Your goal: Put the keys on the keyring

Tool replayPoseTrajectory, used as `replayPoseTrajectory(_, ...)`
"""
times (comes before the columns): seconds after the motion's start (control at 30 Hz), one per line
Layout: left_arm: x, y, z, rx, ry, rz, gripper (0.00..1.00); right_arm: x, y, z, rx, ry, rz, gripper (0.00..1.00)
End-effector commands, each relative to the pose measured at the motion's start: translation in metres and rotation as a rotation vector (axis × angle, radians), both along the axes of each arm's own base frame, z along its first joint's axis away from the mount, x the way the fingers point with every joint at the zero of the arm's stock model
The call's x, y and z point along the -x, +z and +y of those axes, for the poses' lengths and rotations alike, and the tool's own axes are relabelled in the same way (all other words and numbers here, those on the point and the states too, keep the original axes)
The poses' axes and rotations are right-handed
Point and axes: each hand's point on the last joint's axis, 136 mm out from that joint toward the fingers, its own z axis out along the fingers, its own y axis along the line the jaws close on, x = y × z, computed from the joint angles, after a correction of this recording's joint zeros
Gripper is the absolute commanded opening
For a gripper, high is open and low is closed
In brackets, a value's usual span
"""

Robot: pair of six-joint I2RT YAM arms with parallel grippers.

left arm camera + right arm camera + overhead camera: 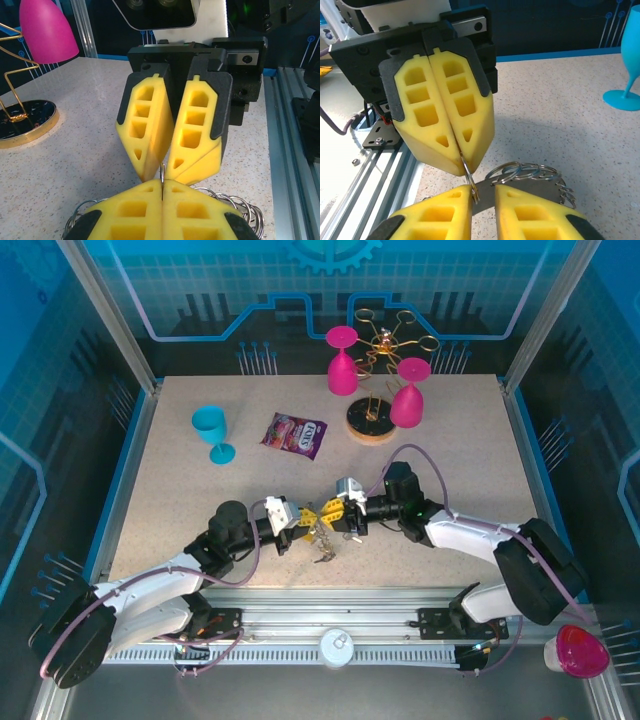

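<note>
The keyring (520,187) is hanging between the two grippers, near the middle of the tabletop's (180,500) near edge, with small keys (322,552) dangling under it. The left gripper's (461,167) fingers are pressing fully together on its thin wire. The right gripper's (162,175) fingers are standing a sliver apart around that wire (gripping or not, I cannot tell).

The top camera hung above and behind the 2 arm bases (215,623) at the near edge, looking down and far over the whole table (200,490). Each wrist camera sat close behind its own fingers (130,215): the left faced right at the right gripper (163,174), the right faced left at the left gripper (462,167). All 3 shared the spot around the keyring (322,536).
</note>
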Motion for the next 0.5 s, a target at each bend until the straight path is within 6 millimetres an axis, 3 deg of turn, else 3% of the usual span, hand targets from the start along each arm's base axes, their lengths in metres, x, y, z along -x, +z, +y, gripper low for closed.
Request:
replayPoseTrajectory(0.0,0.003,0.016,-0.002,0.056,-0.028,-0.044,0.00,0.004,0.015,0.010,-0.046,0.062,-0.053,0.14)
replayPoseTrajectory(0.1,0.001,0.017,-0.002,0.059,-0.022,-0.043,0.00,0.006,0.016,0.011,-0.050,0.078,-0.046,0.00)
replayPoseTrajectory(0.23,-0.007,0.011,0.002,0.011,0.029,-0.017,0.01,0.003,0.018,0.009,-0.012,0.058,-0.038,0.00)
replayPoseTrajectory(0.27,-0.010,0.008,0.004,-0.012,0.045,-0.001,0.08,0.003,0.018,0.008,0.009,0.053,-0.037,0.00)
replayPoseTrajectory(0.37,-0.012,0.001,0.008,-0.089,0.066,0.025,0.18,0.004,0.012,0.004,0.107,0.036,-0.024,0.00)
replayPoseTrajectory(0.47,-0.014,-0.002,0.010,-0.155,0.077,0.041,0.23,0.005,0.005,0.001,0.212,0.028,-0.036,0.00)
